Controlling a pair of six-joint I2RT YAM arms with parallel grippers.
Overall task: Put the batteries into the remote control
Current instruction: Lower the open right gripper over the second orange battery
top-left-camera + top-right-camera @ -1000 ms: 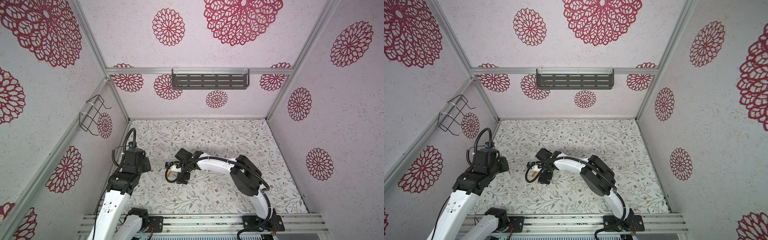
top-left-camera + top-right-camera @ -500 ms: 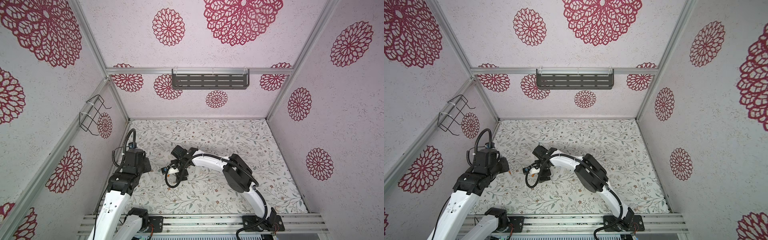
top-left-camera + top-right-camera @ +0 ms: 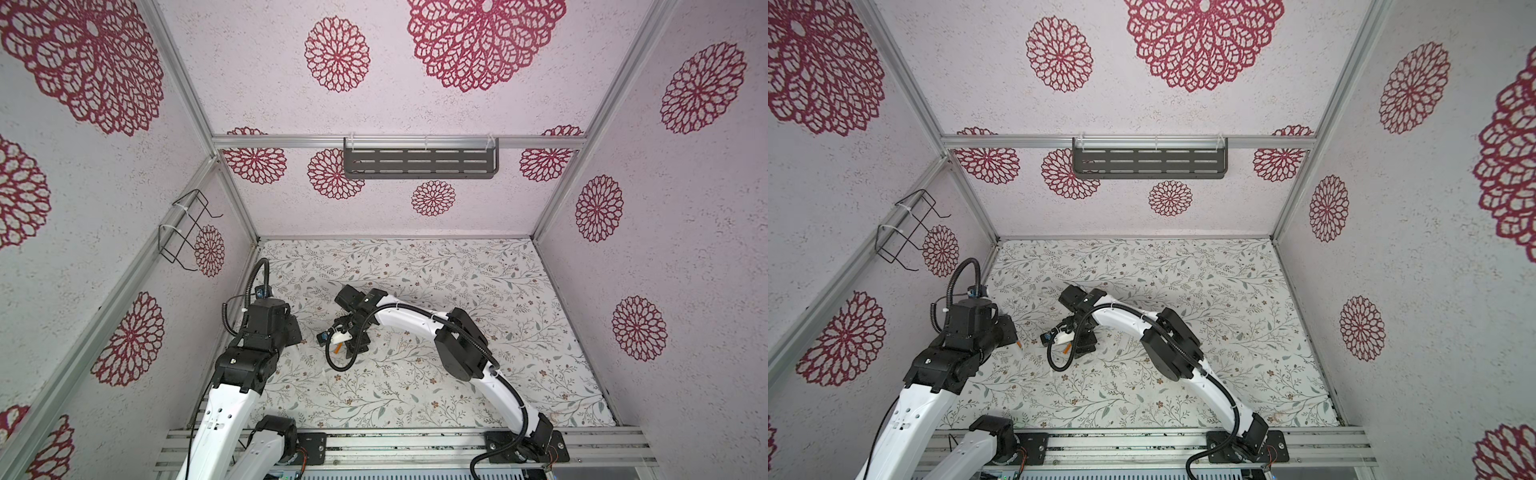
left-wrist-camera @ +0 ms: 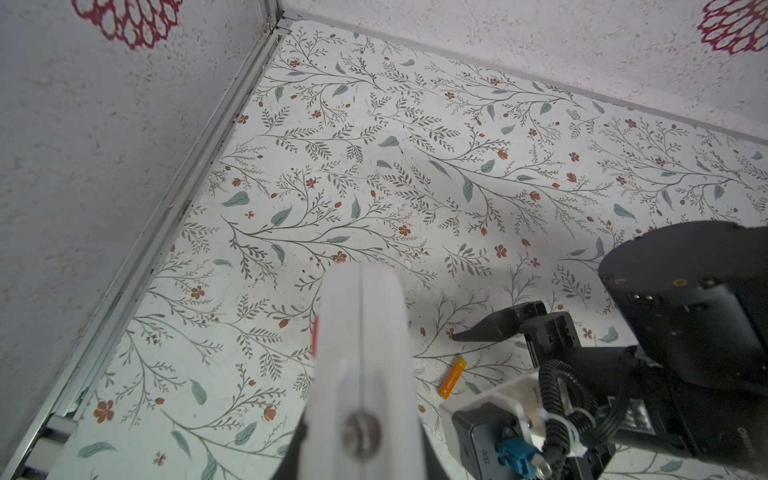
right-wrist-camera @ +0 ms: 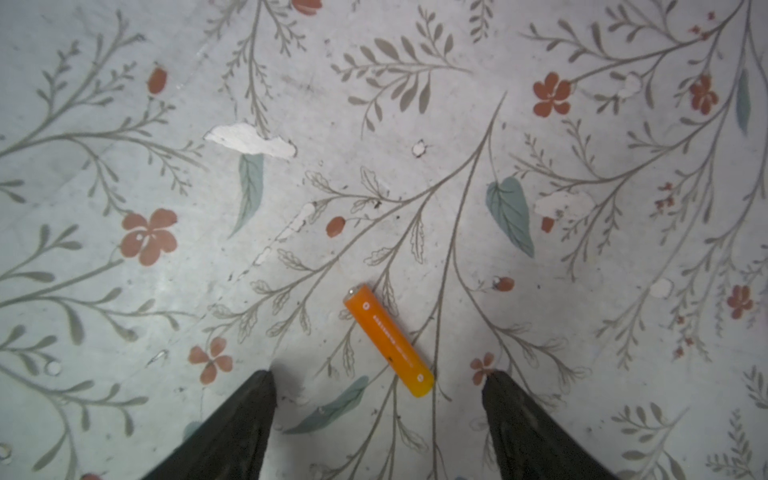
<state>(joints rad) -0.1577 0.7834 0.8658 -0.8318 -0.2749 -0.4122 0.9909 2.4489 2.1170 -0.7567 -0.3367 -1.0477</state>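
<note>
One of the batteries (image 5: 388, 340), a small orange cylinder, lies flat on the floral floor and also shows as the battery (image 4: 453, 376) in the left wrist view. My right gripper (image 5: 380, 376) hovers just over it, open. Its dark fingertips (image 5: 253, 399) stand on either side of the battery's near end without touching it. In a top view the right gripper (image 3: 352, 345) sits left of centre. My left gripper (image 4: 360, 457) is shut on the remote control (image 4: 361, 324), a white bar seen edge-on with a sliver of red on one side. It hangs near the left wall.
The floor is a floral mat (image 3: 457, 270) walled on three sides. A dark slotted shelf (image 3: 419, 162) hangs on the back wall and a wire holder (image 3: 185, 228) on the left wall. The right arm's elbow (image 3: 461, 345) arches over the mat's middle.
The right arm has swung leftward and its elbow has shifted left, keeping its gripper low over the battery. The left arm with the remote has stayed in place.
</note>
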